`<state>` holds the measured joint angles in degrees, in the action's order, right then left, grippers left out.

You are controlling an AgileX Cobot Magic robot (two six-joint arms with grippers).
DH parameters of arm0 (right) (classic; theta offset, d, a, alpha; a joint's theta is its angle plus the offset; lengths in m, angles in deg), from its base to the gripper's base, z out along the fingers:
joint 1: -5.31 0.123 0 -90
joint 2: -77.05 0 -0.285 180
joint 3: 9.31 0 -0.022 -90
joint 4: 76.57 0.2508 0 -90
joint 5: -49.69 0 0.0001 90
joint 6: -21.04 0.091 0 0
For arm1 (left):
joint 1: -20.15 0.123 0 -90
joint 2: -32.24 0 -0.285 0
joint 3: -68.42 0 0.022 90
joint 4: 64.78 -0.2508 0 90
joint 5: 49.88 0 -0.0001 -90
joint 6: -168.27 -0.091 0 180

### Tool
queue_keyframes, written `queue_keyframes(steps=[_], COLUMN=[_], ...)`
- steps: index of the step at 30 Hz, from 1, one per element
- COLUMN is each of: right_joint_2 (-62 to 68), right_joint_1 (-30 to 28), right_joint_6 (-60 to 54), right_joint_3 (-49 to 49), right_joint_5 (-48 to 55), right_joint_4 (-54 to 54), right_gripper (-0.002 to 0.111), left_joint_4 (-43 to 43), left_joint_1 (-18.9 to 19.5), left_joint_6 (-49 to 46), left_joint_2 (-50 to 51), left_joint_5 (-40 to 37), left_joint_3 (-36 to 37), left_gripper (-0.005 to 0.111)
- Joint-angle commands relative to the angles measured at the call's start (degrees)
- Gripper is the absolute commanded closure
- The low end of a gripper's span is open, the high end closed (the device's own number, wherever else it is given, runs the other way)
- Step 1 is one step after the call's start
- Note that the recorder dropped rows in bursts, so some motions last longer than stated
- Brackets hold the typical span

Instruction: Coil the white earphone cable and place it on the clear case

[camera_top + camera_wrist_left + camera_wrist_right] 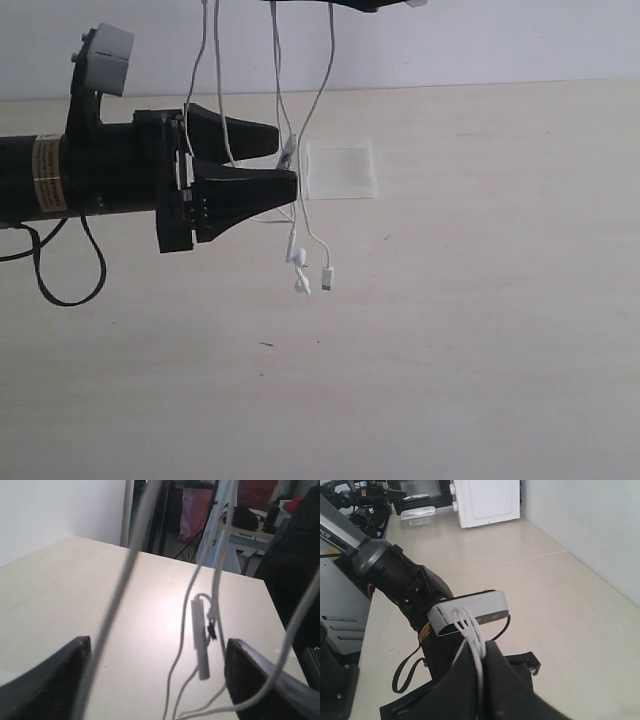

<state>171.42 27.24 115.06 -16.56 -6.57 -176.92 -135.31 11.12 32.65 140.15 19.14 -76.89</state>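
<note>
— Where is the white earphone cable [332, 40] [470, 625]?
— It hangs in several long strands from the top of the exterior view. The right gripper [480, 650] has its jaws pressed together on the bunched wire, and the cable dangles from that pinch
— And the loose ends?
— The two earbuds [299, 258] and the plug [328, 278] hang low over the wooden table [480, 300], just beside the clear case [342, 170], not on it. Whether they touch the tabletop cannot be told
— The case?
— Flat on the table, nothing on it
— The left gripper [287, 158]?
— Level, jaws spread wide, gripping nothing. Strands and the inline remote [200, 640] hang in the gap between its black fingers [55, 680]
</note>
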Motion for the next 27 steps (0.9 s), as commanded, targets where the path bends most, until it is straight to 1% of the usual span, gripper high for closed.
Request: queue_keyframes(steps=[1,3,9,14,20,27], right_joint_2=[-0.5,-0.5,-0.5,-0.5,-0.5,-0.5], right_joint_1=[0.0,0.0,0.0,0.0,0.0,0.0], right_joint_6=[0.3,0.6,0.6,0.6,0.6,0.6], right_joint_3=[0.4,0.4,0.4,0.4,0.4,0.4], right_joint_5=[0.4,0.1,-0.1,0.4,0.2,-0.9], right_joint_4=[0.4,0.4,0.4,0.4,0.4,0.4], right_gripper=[0.108,0.108,0.108,0.108,0.108,0.108], left_joint_4=[2.5,3.5,4.5,5.8,6.4,8.2], left_joint_1=[-3.1,-3.8,-4.1,-5.9,-6.4,-6.4], left_joint_6=[-0.9,-1.1,-1.1,-1.1,-1.2,-1.2], left_joint_2=[0.2,0.2,0.2,0.2,0.2,0.2], left_joint_5=[1.0,1.0,1.0,1.0,1.0,1.0], left_joint_3=[-0.3,-0.3,-0.3,-0.3,-0.3,-0.3], left_gripper=[0.035,0.035,0.035,0.037,0.056,0.072])
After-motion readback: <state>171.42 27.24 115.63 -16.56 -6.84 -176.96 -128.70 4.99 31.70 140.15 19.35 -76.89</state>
